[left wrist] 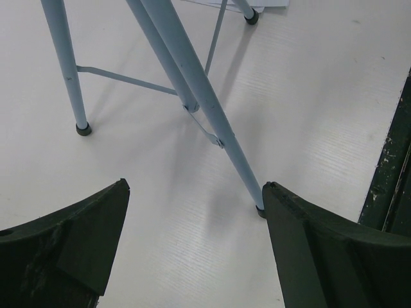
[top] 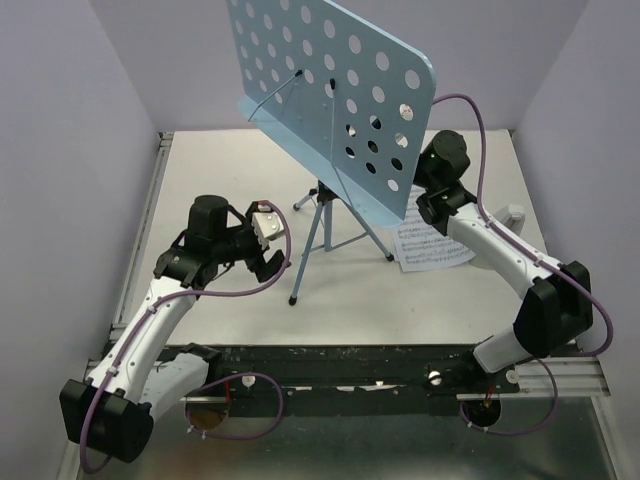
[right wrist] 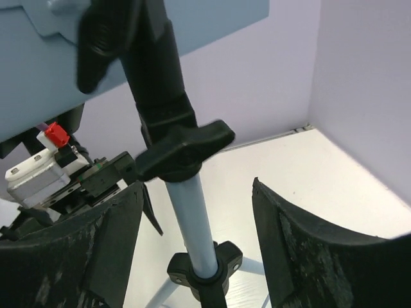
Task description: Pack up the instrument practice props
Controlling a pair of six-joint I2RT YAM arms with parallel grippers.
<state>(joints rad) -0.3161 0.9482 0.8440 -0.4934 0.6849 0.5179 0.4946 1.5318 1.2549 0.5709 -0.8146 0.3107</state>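
The light-blue music stand stands mid-table, its perforated tray (top: 335, 80) tilted above the tripod legs (top: 322, 232). A white sheet-music page (top: 432, 246) lies flat to the right of the legs, partly under my right arm. My right gripper (right wrist: 197, 185) is open around the stand's pole (right wrist: 198, 231), just below a black clamp knob (right wrist: 183, 149), with a gap on each side. In the top view the right gripper (top: 420, 205) sits behind the tray's lower right edge. My left gripper (top: 272, 252) (left wrist: 196, 186) is open and empty over bare table, and one leg's foot (left wrist: 259, 209) sits beside its right finger.
Lavender walls close in the table at the back and both sides. A black rail (top: 360, 365) runs along the near edge, between the arm bases. A black collar (right wrist: 204, 268) joins the legs to the pole, and thin braces (left wrist: 125, 78) link the legs.
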